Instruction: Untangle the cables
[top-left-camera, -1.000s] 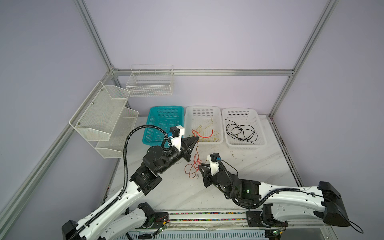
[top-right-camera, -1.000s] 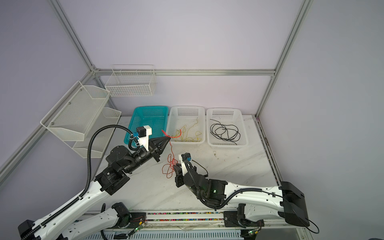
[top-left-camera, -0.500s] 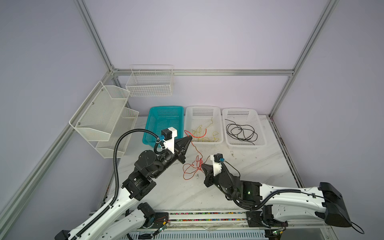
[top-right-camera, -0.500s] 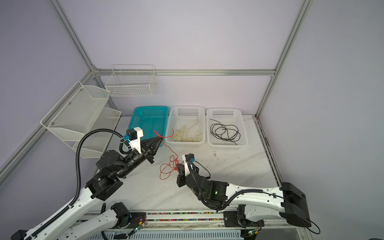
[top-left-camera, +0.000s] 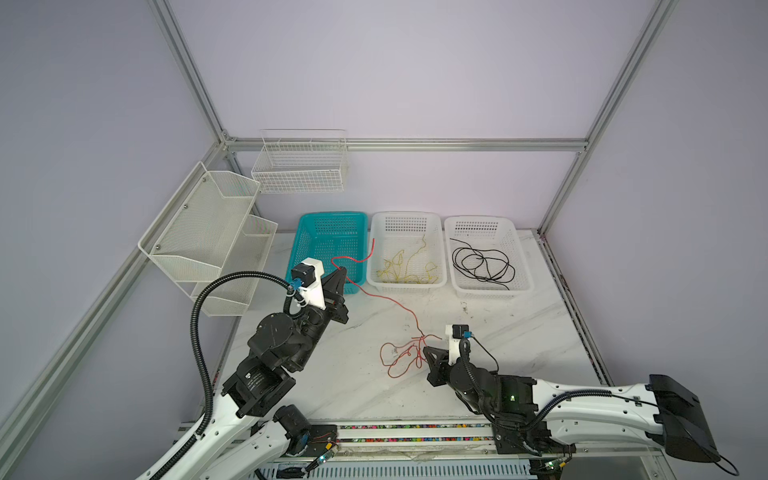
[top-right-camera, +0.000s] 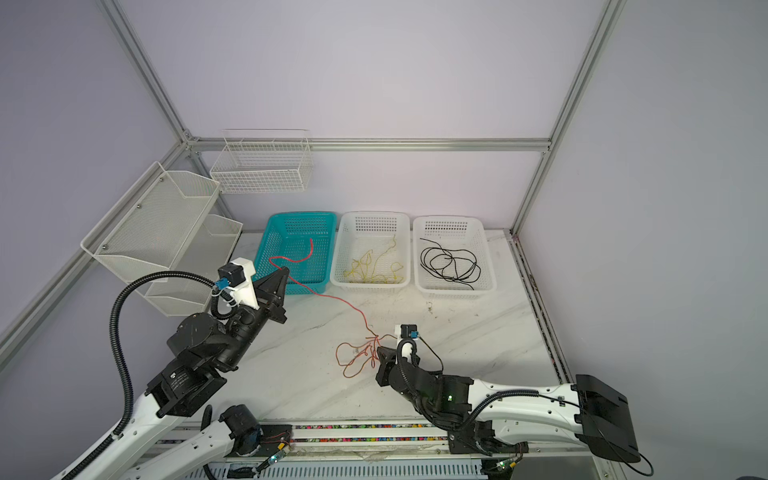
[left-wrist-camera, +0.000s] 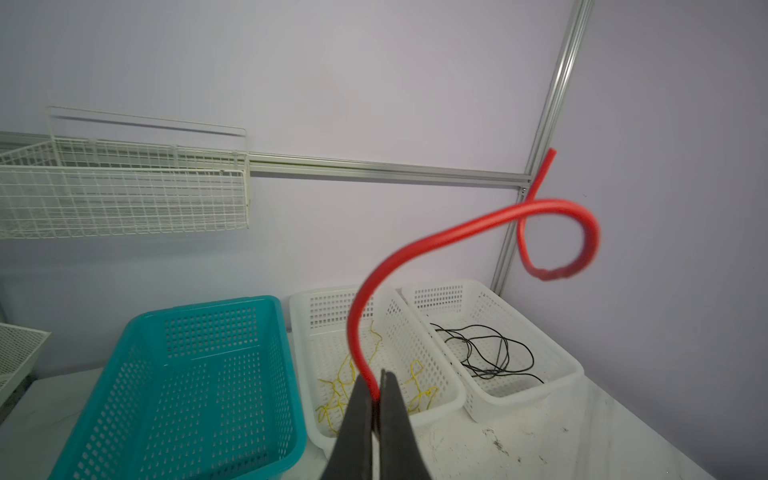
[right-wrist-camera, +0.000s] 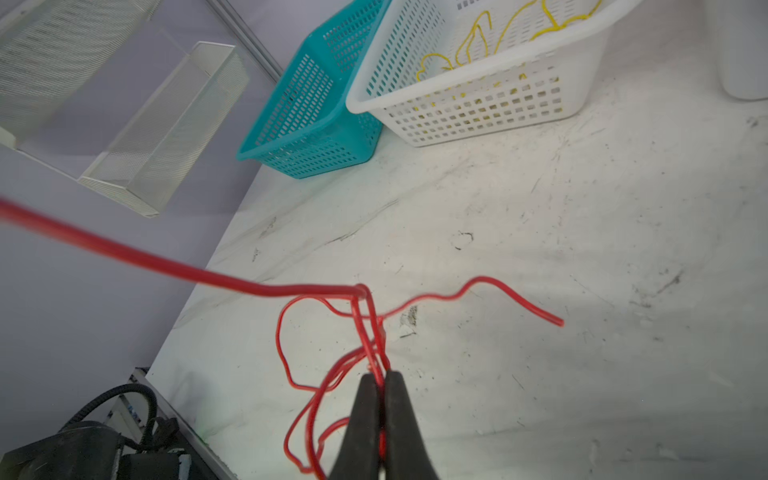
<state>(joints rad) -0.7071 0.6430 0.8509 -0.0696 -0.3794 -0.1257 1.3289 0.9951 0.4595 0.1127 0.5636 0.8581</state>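
- We see the left gripper (left-wrist-camera: 380, 374) fully closed on the red cable (right-wrist-camera: 208, 276), pinching it near one end. The short tail beyond its tips curls in the air above the teal basket (top-left-camera: 332, 215).
- The right gripper (right-wrist-camera: 379, 376) is also clamped tight, on a bunch of red strands at the tangle, low over the worktop (top-left-camera: 519, 332).
- Between the two grippers the red cable runs as a raised, nearly straight span. It comes down to a small knot (right-wrist-camera: 361, 291) just beyond the right gripper's tips.
- The remaining loops (top-left-camera: 399, 357) hang slack above the worktop beside the knot. We cannot tell whether the tangle is one cable or several.
- The yellow cables (top-left-camera: 405, 266) lie in the middle white basket (top-left-camera: 405, 215). The black cable (top-left-camera: 482, 266) lies in the white basket at the end of the row (top-left-camera: 480, 219). Both are well apart from the red one, so we judge red the only colour left to sort.
- We judge the cable very light and floppy, yet springy enough to hold its curls. Its smooth sheath may slide through closed tips under a hard pull.
- Pulling the span tighter risks cinching the knot, we think. It seems better to hold a single strand close beside the knot and draw the free end (right-wrist-camera: 557, 321) back through it.
- Being so thin, the cable needs the very tips of a gripper set squarely across it.
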